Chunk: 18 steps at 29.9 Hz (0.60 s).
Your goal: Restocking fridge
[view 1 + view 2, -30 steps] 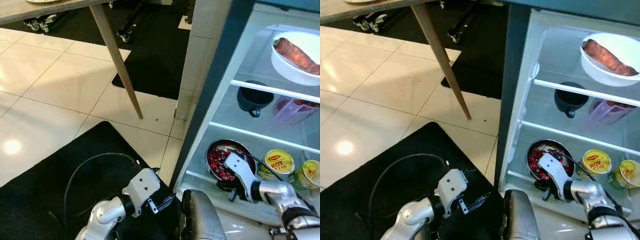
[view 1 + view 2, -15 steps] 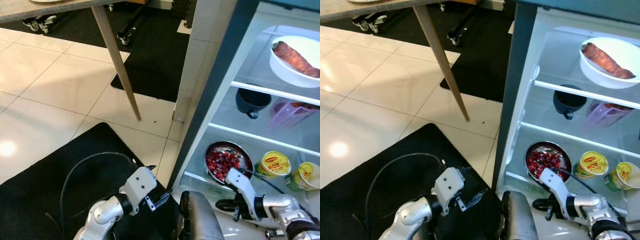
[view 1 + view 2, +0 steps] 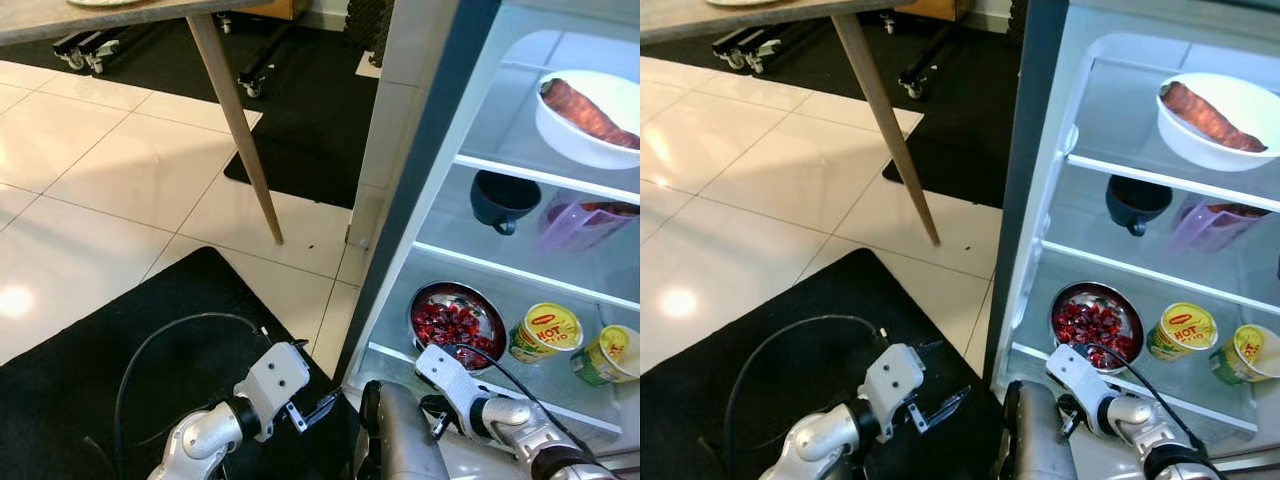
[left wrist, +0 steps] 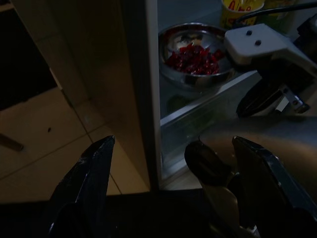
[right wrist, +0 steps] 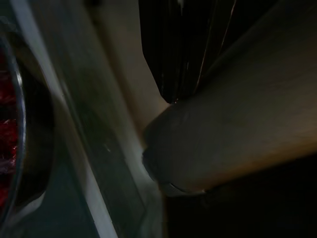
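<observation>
On the fridge's point(image 3: 420, 180) bottom shelf the metal bowl point(image 3: 458, 324) of red pieces is sitting beside two yellow-lidded tubs point(image 3: 545, 332). Just before its front edge our right hand point(image 3: 437, 412) is hanging, finger state unclear. Our left hand point(image 3: 318, 409), fingers apart, is hovering over the black mat point(image 3: 80, 370).

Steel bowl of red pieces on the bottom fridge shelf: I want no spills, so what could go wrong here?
The steel bowl sits near the shelf's front edge, with the right pincer low just in front of it. A careless arm move could knock it. Its cable loops over the bowl's rim and might snag. The yellow tubs stand close beside and could be bumped.
</observation>
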Available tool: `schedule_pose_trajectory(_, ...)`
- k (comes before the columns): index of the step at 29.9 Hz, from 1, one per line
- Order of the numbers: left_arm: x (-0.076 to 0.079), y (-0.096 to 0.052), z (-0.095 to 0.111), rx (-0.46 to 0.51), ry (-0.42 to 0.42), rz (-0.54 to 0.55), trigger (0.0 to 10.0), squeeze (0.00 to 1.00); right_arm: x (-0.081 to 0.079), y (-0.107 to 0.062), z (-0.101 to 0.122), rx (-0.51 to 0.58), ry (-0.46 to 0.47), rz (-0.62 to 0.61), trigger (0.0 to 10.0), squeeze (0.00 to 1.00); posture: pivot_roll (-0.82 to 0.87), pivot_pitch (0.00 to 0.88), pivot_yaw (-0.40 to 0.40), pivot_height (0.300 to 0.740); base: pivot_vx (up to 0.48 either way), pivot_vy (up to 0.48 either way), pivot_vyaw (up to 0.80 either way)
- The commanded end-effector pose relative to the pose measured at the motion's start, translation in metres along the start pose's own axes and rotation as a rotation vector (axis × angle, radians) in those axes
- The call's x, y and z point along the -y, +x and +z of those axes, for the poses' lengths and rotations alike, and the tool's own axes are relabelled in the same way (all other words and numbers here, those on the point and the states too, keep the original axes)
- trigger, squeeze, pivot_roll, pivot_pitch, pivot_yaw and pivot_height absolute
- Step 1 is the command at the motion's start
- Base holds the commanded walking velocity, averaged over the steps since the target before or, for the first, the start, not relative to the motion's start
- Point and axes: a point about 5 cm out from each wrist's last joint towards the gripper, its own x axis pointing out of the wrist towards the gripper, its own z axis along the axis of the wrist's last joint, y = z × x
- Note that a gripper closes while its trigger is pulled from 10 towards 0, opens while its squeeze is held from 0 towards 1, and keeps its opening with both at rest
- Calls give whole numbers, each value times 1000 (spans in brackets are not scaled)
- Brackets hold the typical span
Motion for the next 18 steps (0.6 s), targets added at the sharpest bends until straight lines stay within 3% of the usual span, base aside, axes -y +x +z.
schedule_pose_trajectory(1, 2, -4, -2, -14, 4, -7, 10000, 0, -3, 2, -7, -52, -16, -30, 10000, 0, 69, 243, -18, 431, 0, 0, 0)
schedule_pose_trajectory(8, 1, -5, -1, -15, 5, -9, 10000, 0, 10, 2, -1, -104, -117, -198, 10000, 0, 68, 250, -17, 431, 0, 0, 0)
schedule_pose_trajectory(9, 1, -4, -1, -13, 6, -9, 10000, 0, 17, 2, 3, -114, -151, -272, 10000, 0, 67, 253, -18, 431, 0, 0, 0)
schedule_pose_trajectory(18, 4, -3, 1, -9, 2, -16, 10000, 0, 30, -1, 11, -127, -200, -417, 10000, 0, 61, 266, -18, 431, 0, 0, 0)
